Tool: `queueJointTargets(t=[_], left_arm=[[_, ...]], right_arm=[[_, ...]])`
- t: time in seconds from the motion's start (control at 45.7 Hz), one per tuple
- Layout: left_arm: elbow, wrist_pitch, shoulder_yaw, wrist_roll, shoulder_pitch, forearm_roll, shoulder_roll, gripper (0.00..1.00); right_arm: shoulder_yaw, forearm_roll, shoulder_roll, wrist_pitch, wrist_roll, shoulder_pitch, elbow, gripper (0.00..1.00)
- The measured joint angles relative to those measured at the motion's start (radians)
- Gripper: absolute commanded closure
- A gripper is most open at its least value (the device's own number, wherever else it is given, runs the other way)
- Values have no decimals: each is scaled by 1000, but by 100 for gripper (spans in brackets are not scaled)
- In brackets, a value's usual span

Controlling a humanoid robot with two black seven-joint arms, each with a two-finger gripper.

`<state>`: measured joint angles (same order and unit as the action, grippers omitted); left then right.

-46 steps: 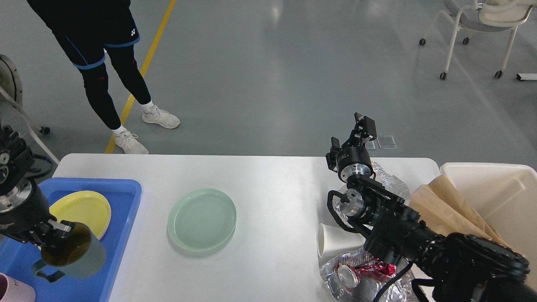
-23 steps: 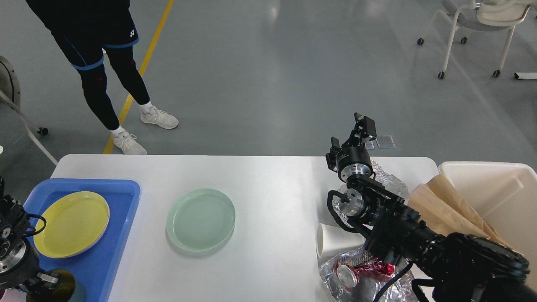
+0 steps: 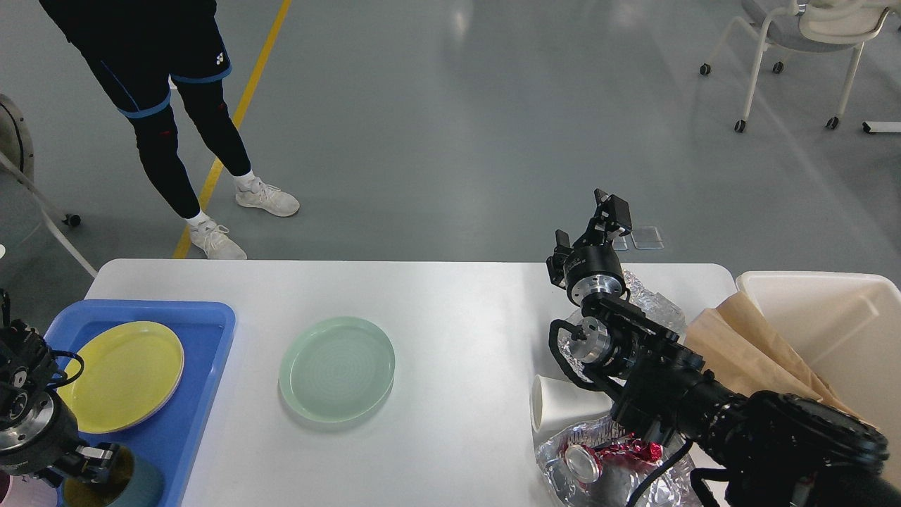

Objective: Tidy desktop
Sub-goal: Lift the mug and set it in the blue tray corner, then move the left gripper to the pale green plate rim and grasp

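Observation:
The white desktop (image 3: 457,310) holds a pale green plate (image 3: 336,368) near its middle. At the left, a blue tray (image 3: 208,331) carries a yellow plate (image 3: 123,374). My left gripper (image 3: 90,459) is at the tray's near end, shut on the rim of a grey-green mug (image 3: 134,487) that is cut off by the view's bottom edge. My right gripper (image 3: 588,227) is raised above the desktop's far right part, open and empty. A white paper cup (image 3: 563,405) lies on its side under my right arm.
Crumpled foil (image 3: 658,304) lies behind my right arm. More foil with a red wrapper (image 3: 605,454) lies at the front edge. A cream bin (image 3: 845,296) holding brown paper (image 3: 746,345) stands at the right. A person (image 3: 176,105) stands beyond the table's far left corner.
My left arm has come down and back with the mug, from above the tray's middle to its near end. The yellow plate is now uncovered. The right arm has not moved.

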<state>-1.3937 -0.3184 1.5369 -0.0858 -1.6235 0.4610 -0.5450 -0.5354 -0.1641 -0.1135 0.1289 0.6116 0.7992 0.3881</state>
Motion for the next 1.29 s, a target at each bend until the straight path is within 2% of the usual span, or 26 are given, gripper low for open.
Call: queueJointTargets(t=[0.088, 0.153, 0.263, 0.372, 0.459, 0.613, 0.744, 0.831, 1.05, 1.225, 1.291], left_arm=[[10, -61, 4, 0, -49, -12, -22, 1], [16, -150, 6, -1, -115, -13, -44, 1], [29, -366, -4, -5, -279, -14, -83, 1], [84, -567, -74, -33, -455, -35, -116, 1], [144, -626, -155, -41, -531, -83, -121, 1], [234, -641, -263, -35, -546, -155, -85, 4], [243, -618, -283, 4, -415, -210, 39, 7], [243, -550, -265, 35, -301, -253, 121, 7], [210, -292, -245, 100, -93, -305, 215, 7], [200, -62, -246, 115, 18, -385, 259, 7], [200, 0, -249, 123, 51, -412, 274, 7]], right_arm=[[0, 0, 0, 0, 0, 0, 0, 0], [0, 0, 0, 0, 0, 0, 0, 0], [0, 0, 0, 0, 0, 0, 0, 0], [0, 0, 0, 0, 0, 0, 0, 0], [0, 0, 0, 0, 0, 0, 0, 0], [0, 0, 0, 0, 0, 0, 0, 0], [0, 0, 0, 0, 0, 0, 0, 0], [0, 0, 0, 0, 0, 0, 0, 0], [0, 0, 0, 0, 0, 0, 0, 0], [0, 0, 0, 0, 0, 0, 0, 0], [0, 0, 0, 0, 0, 0, 0, 0]])
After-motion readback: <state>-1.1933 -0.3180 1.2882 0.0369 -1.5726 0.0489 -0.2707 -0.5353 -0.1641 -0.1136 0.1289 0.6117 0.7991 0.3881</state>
